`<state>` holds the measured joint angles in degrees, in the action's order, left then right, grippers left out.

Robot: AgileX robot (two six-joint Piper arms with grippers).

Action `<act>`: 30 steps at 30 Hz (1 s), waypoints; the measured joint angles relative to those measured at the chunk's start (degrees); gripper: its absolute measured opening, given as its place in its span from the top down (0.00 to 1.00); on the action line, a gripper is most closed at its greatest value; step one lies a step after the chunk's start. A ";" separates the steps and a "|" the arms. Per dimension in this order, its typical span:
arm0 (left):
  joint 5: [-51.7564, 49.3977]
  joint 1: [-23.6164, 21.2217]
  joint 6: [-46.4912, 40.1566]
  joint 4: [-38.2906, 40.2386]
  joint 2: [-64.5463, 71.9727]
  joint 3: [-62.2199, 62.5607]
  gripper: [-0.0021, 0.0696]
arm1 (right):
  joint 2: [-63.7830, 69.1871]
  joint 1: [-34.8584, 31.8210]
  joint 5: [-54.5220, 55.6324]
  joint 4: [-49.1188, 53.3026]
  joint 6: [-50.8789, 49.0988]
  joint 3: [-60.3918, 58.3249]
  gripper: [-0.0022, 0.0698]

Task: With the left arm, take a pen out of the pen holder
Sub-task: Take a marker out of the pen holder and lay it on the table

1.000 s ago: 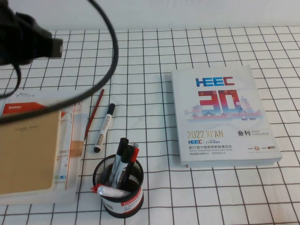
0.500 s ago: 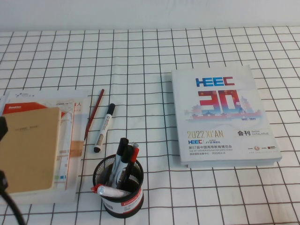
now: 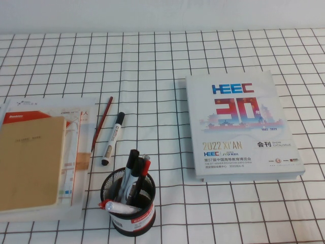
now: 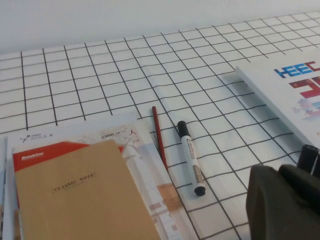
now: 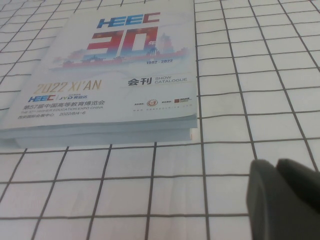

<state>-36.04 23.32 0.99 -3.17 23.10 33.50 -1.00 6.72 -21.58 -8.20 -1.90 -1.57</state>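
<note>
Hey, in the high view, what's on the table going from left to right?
Tan notebook → red pencil → marker → catalogue. The pen holder overlaps pencil and marker, so it is left out. Left gripper and right gripper, both outside that view, show only in their wrist views.

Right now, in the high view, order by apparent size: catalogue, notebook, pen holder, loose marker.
1. catalogue
2. notebook
3. pen holder
4. loose marker
Left gripper, right gripper: wrist views only.

Catalogue (image 3: 242, 124), notebook (image 3: 30, 162), gridded tablecloth (image 3: 152, 61)
</note>
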 joint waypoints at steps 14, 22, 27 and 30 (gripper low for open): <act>22.72 -15.46 -2.73 0.76 -14.55 -20.21 0.97 | 0.00 0.00 0.00 0.00 0.00 0.00 0.99; 29.37 -19.40 -2.82 3.17 -23.40 -30.01 0.97 | 0.00 0.00 0.00 0.00 0.00 0.00 0.99; 30.97 -19.50 -2.86 3.17 -23.48 -34.33 0.98 | 0.00 0.00 0.00 0.00 0.00 0.00 0.99; 31.08 -19.50 -2.86 3.17 -23.48 -34.90 0.98 | 0.00 0.00 0.00 0.00 0.00 0.00 0.99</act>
<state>-4.96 3.82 -1.87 0.00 -0.38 -1.40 -1.00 6.72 -21.58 -8.20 -1.90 -1.57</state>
